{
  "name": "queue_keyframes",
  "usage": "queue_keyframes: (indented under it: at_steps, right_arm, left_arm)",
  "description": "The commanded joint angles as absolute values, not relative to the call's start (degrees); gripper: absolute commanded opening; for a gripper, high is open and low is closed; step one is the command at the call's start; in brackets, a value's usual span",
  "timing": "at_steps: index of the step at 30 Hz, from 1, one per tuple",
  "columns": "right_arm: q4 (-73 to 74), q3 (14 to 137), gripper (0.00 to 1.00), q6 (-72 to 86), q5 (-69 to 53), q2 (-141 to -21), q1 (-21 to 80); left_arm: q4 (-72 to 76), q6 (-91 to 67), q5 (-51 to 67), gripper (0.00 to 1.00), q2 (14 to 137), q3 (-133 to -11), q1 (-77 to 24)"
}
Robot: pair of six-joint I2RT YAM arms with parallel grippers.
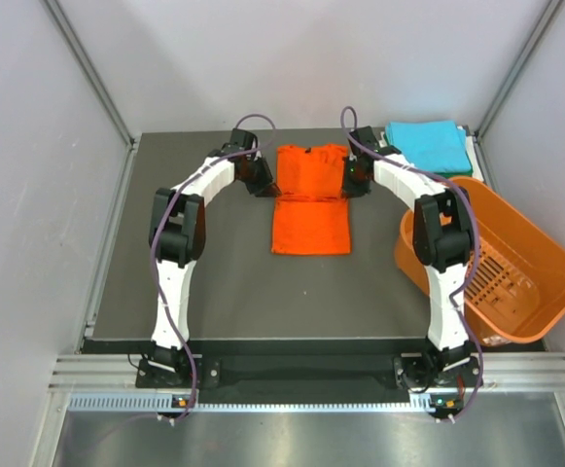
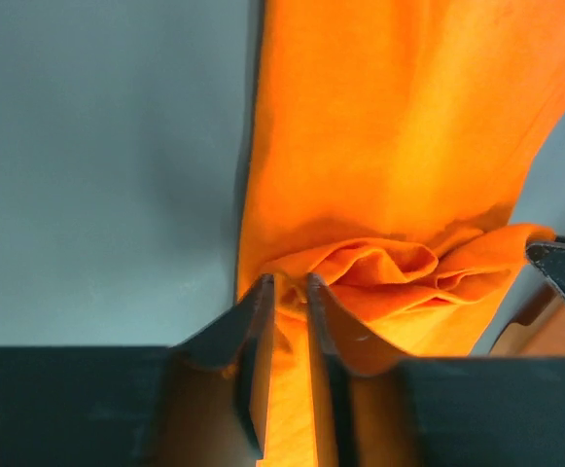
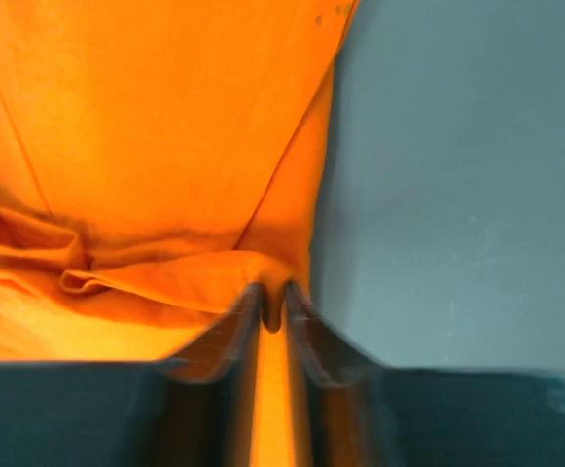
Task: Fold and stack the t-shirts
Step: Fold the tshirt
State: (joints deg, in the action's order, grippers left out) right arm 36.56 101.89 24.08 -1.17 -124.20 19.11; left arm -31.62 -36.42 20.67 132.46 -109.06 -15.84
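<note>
The bright orange t-shirt (image 1: 311,199) lies flat in the middle of the dark mat, its lower part doubled up towards the collar, with a fold line across the middle. My left gripper (image 1: 263,181) sits at the shirt's left edge. In the left wrist view its fingertips (image 2: 290,282) stand slightly apart, with a bunched fold of the orange cloth (image 2: 399,146) loose between them. My right gripper (image 1: 358,181) is at the right edge. Its jaws (image 3: 272,289) are nearly together and pinch a small nub of the cloth (image 3: 146,126). A turquoise t-shirt (image 1: 430,146), folded square, lies at the back right.
A rigid orange slotted basket (image 1: 515,263) stands tilted at the right edge of the table, close to the right arm. Grey mat (image 1: 224,282) shows in front of and to the left of the shirt. Walls close in the table at the back and both sides.
</note>
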Motion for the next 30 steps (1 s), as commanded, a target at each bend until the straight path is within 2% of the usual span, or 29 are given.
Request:
queue_keyframes:
  at_steps: [1,4,6,9,11,16,24,30]
  right_arm:
    - [35.8,105.9,0.20,23.4,1.0,-124.6,18.0]
    - [36.7,106.9,0.32,22.3,1.7,-123.0,18.0]
    - [37.4,106.0,0.32,22.1,2.0,-120.3,18.0]
    - [35.6,102.4,0.29,21.6,0.9,-116.4,18.4]
    - [35.1,101.0,0.21,21.4,0.2,-115.2,18.7]
    - [35.2,99.8,0.11,21.5,-2.4,-115.0,19.8]
    - [33.6,96.9,0.07,22.1,-4.0,-116.8,20.6]
    - [32.3,96.5,0.06,22.5,-4.2,-118.2,20.7]
  left_arm:
    - [-30.8,-34.1,21.1,0.27,132.1,-111.4,-15.0]
    - [-32.2,-33.1,18.2,0.32,129.3,-111.6,-14.3]
    - [-33.7,-32.0,13.1,0.34,125.5,-111.0,-14.4]
    - [-29.6,-30.2,13.4,0.34,119.6,-104.9,-15.8]
    - [-27.3,-30.0,15.0,0.33,116.8,-99.8,-17.3]
    - [-24.7,-30.1,18.7,0.26,116.3,-94.8,-19.9]
    - [-24.2,-30.1,19.5,0.24,120.8,-95.3,-21.5]
    - [-25.0,-29.7,17.7,0.24,124.9,-101.1,-21.3]
